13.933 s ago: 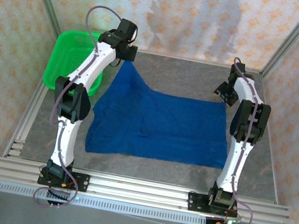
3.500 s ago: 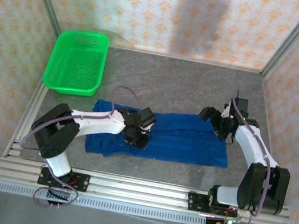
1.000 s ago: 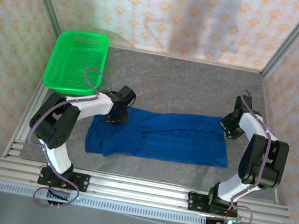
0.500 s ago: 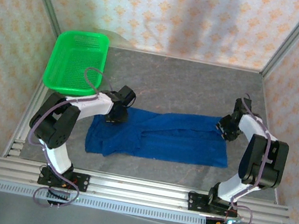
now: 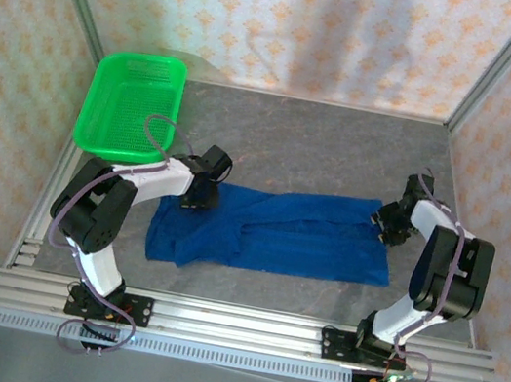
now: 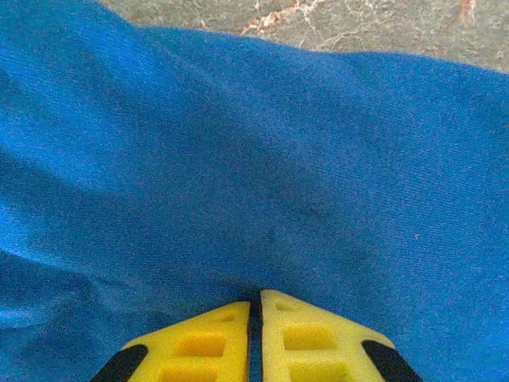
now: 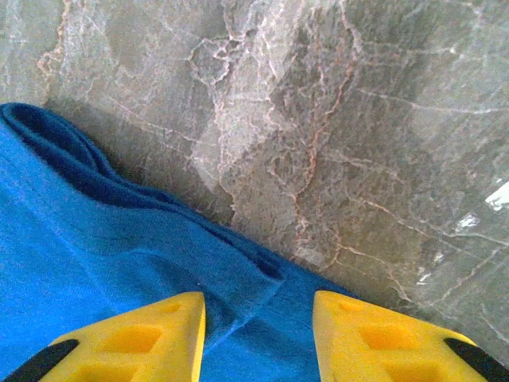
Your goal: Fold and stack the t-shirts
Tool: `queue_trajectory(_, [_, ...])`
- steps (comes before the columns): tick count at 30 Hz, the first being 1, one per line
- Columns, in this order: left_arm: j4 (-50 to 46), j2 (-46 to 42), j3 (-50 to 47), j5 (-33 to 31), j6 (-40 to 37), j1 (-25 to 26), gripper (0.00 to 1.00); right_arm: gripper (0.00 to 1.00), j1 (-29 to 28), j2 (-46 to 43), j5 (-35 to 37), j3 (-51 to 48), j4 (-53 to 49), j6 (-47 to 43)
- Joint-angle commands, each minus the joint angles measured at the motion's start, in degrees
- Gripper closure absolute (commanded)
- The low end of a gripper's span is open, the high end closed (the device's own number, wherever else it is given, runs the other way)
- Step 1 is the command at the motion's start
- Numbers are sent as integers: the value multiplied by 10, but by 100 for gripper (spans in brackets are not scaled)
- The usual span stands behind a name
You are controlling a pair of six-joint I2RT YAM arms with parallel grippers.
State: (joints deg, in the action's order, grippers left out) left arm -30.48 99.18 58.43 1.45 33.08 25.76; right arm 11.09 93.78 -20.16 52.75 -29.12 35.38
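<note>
Arm poses: left arm (image 5: 151, 176) folded low, left tool (image 6: 256, 298) pinching t-shirt (image 5: 278, 230); right arm (image 5: 449, 270) folded, right tool (image 7: 258, 301) spread over corner.

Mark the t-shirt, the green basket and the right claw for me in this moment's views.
t-shirt (image 5: 297, 233), top view, middle of the folded blue cloth.
green basket (image 5: 146, 56), top view, far rim.
right claw (image 7: 258, 306), right wrist view, midway between its open yellow fingertips.
</note>
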Motion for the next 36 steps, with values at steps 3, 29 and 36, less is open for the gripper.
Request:
queue_trajectory(3, [8, 5, -7, -1, -5, -4, 89, 61, 6, 20, 3, -4, 24, 15])
queue_trajectory(29, [2, 15, -14, -14, -6, -4, 89, 100, 30, 4, 16, 19, -1, -10])
queue_trajectory(36, [-2, 19, -11, -15, -6, -6, 90, 100, 47, -19, 18, 15, -18, -24])
